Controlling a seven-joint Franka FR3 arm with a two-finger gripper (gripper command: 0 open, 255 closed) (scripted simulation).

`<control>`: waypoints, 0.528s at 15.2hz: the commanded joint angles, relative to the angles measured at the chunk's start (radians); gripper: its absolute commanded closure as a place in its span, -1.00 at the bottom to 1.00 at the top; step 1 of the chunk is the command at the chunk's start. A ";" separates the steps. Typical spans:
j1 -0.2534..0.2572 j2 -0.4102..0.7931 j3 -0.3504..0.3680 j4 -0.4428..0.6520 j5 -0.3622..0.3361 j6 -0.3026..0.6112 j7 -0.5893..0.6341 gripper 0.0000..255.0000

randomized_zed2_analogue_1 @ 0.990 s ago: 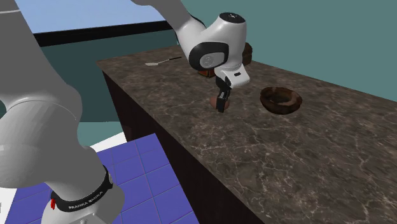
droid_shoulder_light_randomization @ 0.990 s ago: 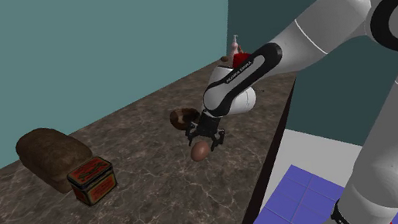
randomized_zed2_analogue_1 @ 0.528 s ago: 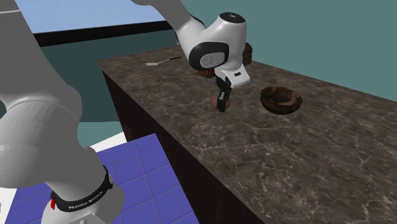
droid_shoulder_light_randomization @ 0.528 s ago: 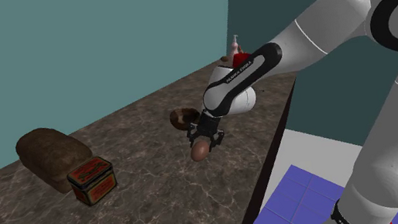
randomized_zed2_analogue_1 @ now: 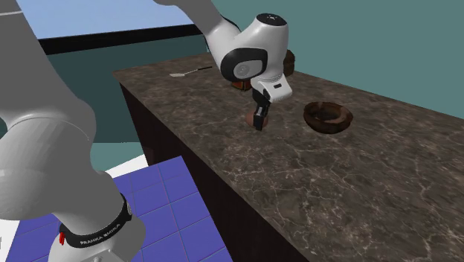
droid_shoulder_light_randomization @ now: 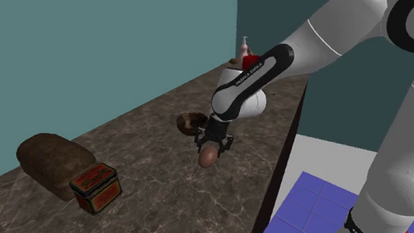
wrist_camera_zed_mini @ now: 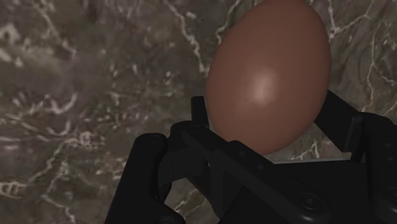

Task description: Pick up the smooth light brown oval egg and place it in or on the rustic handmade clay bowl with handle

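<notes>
Near the edge of the counter, dark veined marble: one egg, smooth, brown, oval. The gripper has its two black fingers closed on the egg's sides. Whether the egg rests on the marble, cannot tell. One bowl, brown, round, rough-rimmed, near but apart. Further off: one dark rounded loaf, one red boxy tin.

Smooth brown oval egg, soft sheen, clasped btw black fingers. Rough dark-brown clay bowl sits upright near egg, not touching.
</notes>
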 commanded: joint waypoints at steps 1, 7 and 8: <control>-0.001 -0.015 -0.001 0.006 -0.005 -0.022 0.007 1.00; -0.006 -0.074 -0.005 0.032 -0.023 -0.106 0.032 1.00; -0.007 -0.083 -0.006 0.037 -0.025 -0.120 0.036 1.00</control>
